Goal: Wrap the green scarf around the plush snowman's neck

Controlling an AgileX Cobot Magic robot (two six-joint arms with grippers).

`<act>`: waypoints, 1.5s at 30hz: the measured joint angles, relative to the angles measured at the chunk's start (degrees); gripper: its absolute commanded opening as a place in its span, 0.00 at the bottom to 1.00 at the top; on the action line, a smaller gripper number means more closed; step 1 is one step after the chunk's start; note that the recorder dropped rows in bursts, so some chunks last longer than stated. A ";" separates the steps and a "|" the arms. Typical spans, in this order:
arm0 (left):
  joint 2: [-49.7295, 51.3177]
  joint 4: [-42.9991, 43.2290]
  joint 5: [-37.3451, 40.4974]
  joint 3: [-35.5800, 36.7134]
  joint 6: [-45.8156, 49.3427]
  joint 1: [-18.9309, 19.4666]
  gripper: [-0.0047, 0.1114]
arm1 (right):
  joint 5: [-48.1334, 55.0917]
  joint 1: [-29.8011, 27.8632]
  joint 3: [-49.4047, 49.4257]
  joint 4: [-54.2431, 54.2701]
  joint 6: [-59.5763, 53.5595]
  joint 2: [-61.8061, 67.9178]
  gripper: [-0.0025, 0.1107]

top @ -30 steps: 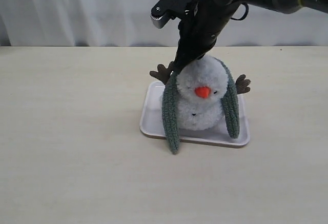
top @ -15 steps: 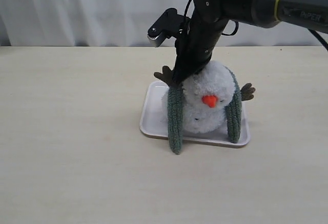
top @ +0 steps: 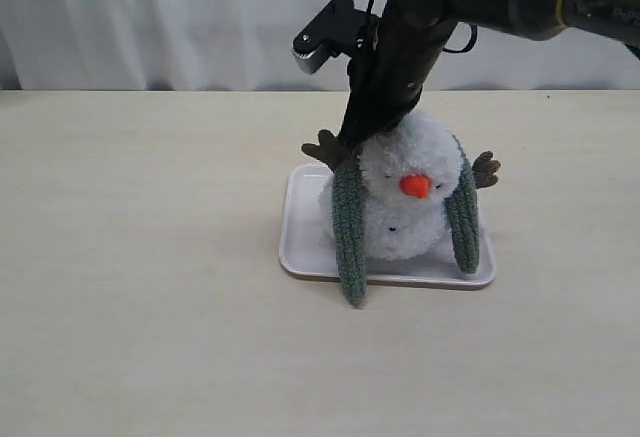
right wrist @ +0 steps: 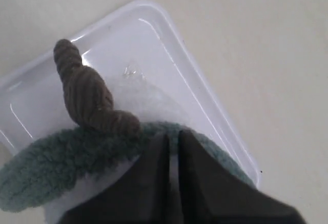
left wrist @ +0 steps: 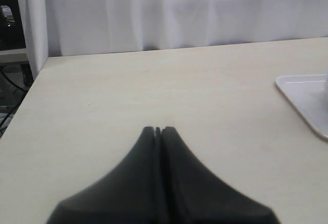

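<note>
the left gripper (left wrist: pixel 159 129) is seen in its wrist view only, jaws pressed together and empty, hovering over bare table (left wrist: pixel 154 80) with a corner of the white tray (left wrist: pixel 307 101) at its 3 o'clock, well apart. in the exterior view the tray (top: pixel 292 247) carries the plush snowman (top: pixel 405 222), which is tilted forward. the green scarf (top: pixel 349 222) is draped over the back of the head rather than round the neck: one end hangs at the snowman's 8 o'clock and runs past the tray's front rim onto the table, the other hangs at 4 o'clock and ends inside the tray. the neck crease itself cannot be made out under the fur. the right gripper (top: pixel 352 145) stands at 11 o'clock of the head, beside a brown twig arm (top: pixel 323 149); in the right wrist view the right gripper (right wrist: pixel 173 139) shows only a sliver of gap, with its tips set on the scarf (right wrist: pixel 46 175) next to the twig arm (right wrist: pixel 87 96). whether a fold is actually pinched cannot be told. the scarf is judged light, limp and fuzzy, so it should be taken near one rounded end and kept lightly taut, since slack will sag and cling to the fur. the snowman is judged soft and very light; any pull is likely to tip it or drag the tray.
</note>
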 measured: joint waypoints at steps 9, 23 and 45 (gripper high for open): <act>0.00 0.00 0.00 0.00 0.00 0.00 0.04 | 0.60 -0.53 0.00 -6.65 13.85 -6.72 0.41; 0.00 0.00 0.00 0.00 0.00 0.00 0.04 | 10.97 -18.07 8.59 9.99 14.43 -15.28 0.45; 0.00 0.00 0.00 0.00 0.00 0.00 0.04 | -18.62 -19.10 29.96 23.44 6.00 -15.60 0.06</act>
